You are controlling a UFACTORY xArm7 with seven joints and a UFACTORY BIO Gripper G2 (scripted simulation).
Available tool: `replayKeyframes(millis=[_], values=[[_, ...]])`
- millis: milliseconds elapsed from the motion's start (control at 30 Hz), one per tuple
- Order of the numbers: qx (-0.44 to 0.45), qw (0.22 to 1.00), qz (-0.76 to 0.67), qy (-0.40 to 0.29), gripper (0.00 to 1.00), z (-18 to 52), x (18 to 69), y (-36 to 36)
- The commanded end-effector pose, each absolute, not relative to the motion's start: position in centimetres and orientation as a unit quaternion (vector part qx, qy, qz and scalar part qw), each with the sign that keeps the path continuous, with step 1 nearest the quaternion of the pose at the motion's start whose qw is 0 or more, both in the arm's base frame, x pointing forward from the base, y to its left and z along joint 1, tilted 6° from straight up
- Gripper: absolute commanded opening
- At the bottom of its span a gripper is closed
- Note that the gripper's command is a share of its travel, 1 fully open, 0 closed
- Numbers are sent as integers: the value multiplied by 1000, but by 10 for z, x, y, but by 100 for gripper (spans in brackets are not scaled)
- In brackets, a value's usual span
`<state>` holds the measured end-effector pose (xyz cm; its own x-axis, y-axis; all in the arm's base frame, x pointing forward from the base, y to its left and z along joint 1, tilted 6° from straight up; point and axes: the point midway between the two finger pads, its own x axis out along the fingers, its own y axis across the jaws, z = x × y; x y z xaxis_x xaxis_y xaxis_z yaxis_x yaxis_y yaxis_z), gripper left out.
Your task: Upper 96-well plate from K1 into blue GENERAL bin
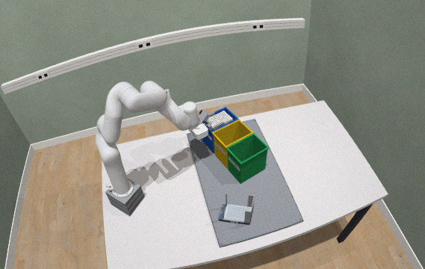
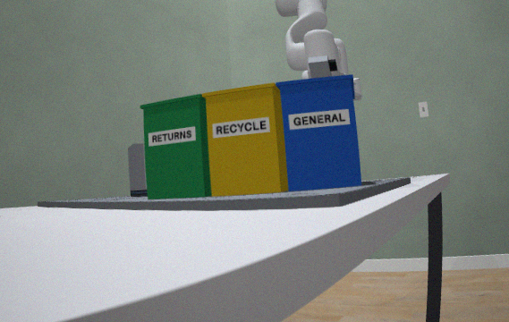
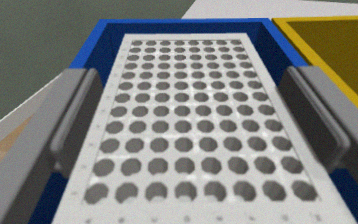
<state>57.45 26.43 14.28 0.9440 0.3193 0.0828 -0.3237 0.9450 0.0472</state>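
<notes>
The upper 96-well plate is white and lies between the fingers of my gripper, which is shut on its long sides. The plate is at the mouth of the blue GENERAL bin; its far end shows inside the rim in the wrist view. In the exterior view the near bin wall hides the plate and fingertips. The lower plate sits in rack K1 near the mat's front. All three bins stand upright.
The yellow RECYCLE bin stands right beside the blue bin, close to one finger in the wrist view. The green RETURNS bin stands beside the yellow one. The bins and rack stand on a grey mat.
</notes>
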Motion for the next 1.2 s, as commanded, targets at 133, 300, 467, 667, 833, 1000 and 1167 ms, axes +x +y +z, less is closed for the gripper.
replayKeyframes(millis=[133, 300, 467, 667, 833, 1000, 1167], values=[[31, 985, 163, -39, 0, 143, 576, 265], [31, 985, 163, -39, 0, 143, 576, 265], [31, 985, 163, -39, 0, 143, 576, 265], [31, 985, 163, -39, 18, 143, 576, 265], [31, 985, 163, -39, 18, 143, 576, 265], [31, 985, 163, -39, 18, 143, 576, 265], [31, 985, 163, -39, 18, 143, 576, 265]])
